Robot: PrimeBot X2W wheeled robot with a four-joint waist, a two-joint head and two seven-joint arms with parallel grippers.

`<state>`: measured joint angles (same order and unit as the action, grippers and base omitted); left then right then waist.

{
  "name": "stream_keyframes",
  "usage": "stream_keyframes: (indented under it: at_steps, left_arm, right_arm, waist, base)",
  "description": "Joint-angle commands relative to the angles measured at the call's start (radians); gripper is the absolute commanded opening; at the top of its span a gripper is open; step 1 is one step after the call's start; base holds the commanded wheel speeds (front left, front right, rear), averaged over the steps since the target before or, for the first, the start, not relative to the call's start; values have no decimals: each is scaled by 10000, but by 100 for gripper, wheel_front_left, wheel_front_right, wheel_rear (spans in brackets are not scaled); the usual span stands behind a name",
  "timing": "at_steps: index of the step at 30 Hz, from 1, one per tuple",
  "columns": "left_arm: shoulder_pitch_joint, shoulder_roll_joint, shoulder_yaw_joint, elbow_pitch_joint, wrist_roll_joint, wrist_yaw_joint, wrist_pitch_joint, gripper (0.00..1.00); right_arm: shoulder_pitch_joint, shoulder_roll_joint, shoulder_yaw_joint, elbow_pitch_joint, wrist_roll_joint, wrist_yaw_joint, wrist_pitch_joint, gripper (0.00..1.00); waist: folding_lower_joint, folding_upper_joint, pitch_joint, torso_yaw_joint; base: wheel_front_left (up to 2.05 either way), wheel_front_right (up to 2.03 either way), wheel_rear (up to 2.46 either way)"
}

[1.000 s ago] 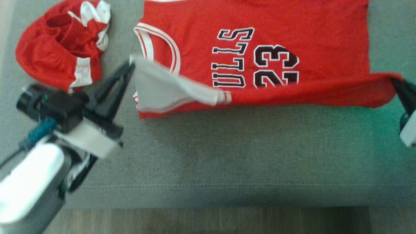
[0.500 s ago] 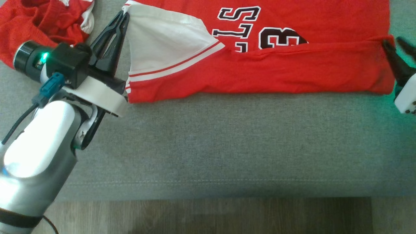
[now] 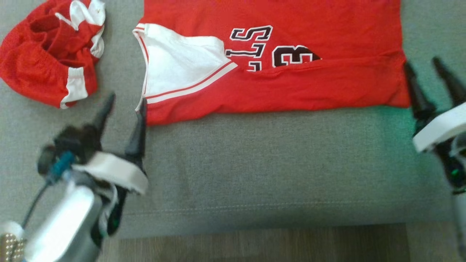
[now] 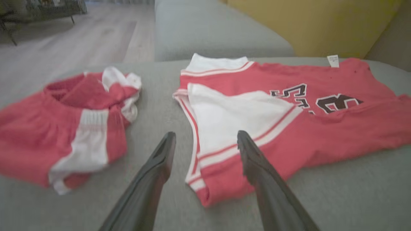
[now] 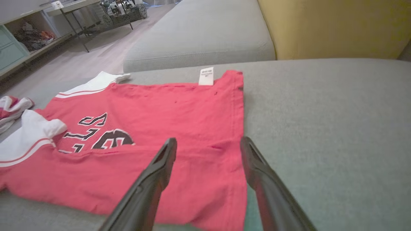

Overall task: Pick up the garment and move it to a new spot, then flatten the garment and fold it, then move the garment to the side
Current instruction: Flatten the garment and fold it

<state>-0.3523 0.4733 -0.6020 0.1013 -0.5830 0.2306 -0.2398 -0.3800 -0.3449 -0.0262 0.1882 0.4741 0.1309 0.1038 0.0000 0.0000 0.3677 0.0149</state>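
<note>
Head view: a red, white-trimmed basketball jersey (image 3: 291,91) is laid folded on the grey fabric sofa seat (image 3: 255,163); "S" and "3" can be read. The left end effector (image 3: 127,100) and right end effector (image 3: 422,62) are spread open, empty, at its ends. Left wrist view: red-and-white shorts (image 4: 74,128) are seen beside it. Right wrist view: its white tag (image 5: 206,76) cannot be read.

The jersey (image 3: 309,83) is red with white trim and black, white-edged lettering. It lies flat toward the far side of the grey cushion (image 3: 273,163). Its near long edge is folded over itself, hiding the lower half of the lettering. A white panel lies turned over at its left end.
</note>
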Motion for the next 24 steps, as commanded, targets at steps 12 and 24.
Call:
stream_keyframes:
  at_steps: [12, 24]
  left_arm:
    - [-170, -399, -94, 1097, -505, -287, 454, 100]
    - [-998, -868, -591, 2706, -137, -517, 454, 0]
  right_arm:
    - [592, 902, 10, -398, -610, -2, -5, 100]
    - [74, 743, -167, 1246, -1352, -2, -14, 100]
  waist:
    - [0, 0, -111, -239]
    - [0, 0, -55, -27]
  base:
    - [0, 0, 0]
    - [0, 0, 0]
